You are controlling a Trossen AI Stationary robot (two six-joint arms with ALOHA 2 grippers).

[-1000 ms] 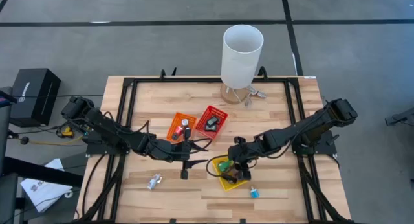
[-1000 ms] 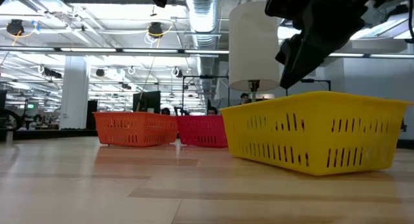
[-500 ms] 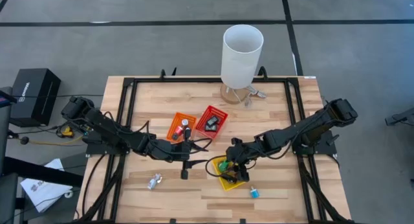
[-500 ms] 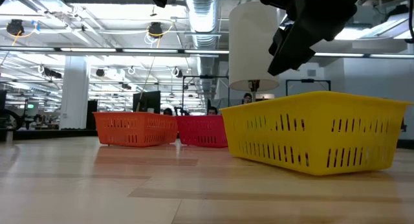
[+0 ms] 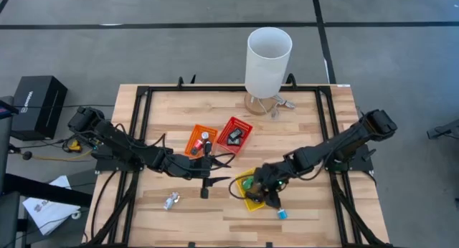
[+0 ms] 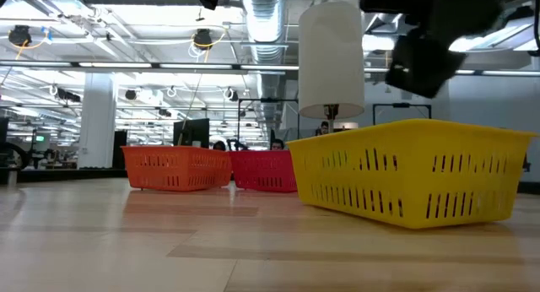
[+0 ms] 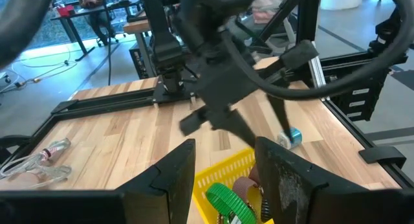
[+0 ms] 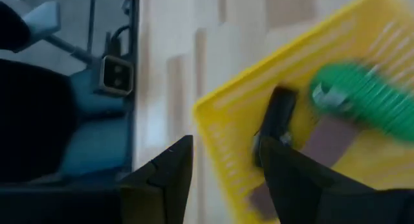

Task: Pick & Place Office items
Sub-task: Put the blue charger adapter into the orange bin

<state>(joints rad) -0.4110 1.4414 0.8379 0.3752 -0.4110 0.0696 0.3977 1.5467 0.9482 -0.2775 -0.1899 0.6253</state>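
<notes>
The yellow basket [image 5: 252, 194] sits near the table's middle and holds a green ring [image 8: 362, 94], a black piece [image 8: 275, 123] and a brown strip [image 8: 330, 140]. My right gripper [image 5: 271, 188] hovers open over the basket's near right corner, empty [image 8: 223, 179]. A blue block [image 5: 282, 213] lies on the table just beyond that corner. My left gripper [image 5: 219, 175] waits open left of the basket [image 7: 223, 179]. A silvery clip [image 5: 171, 201] lies near the front left. The orange basket [image 5: 201, 139] and red basket [image 5: 235, 133] hold a few small items.
A tall white cylinder [image 5: 269, 62] stands at the far edge, with a clear item [image 5: 280, 103] at its foot. A black frame [image 5: 143, 126] runs round the table. In the low view the yellow basket [image 6: 405, 170] stands nearest, with the right gripper [image 6: 422, 60] above it.
My right gripper has moved from over the yellow basket's far side toward the table's near edge and slightly right, ending over the basket's near right corner, closer to the blue block. The left arm and the items have kept still.
</notes>
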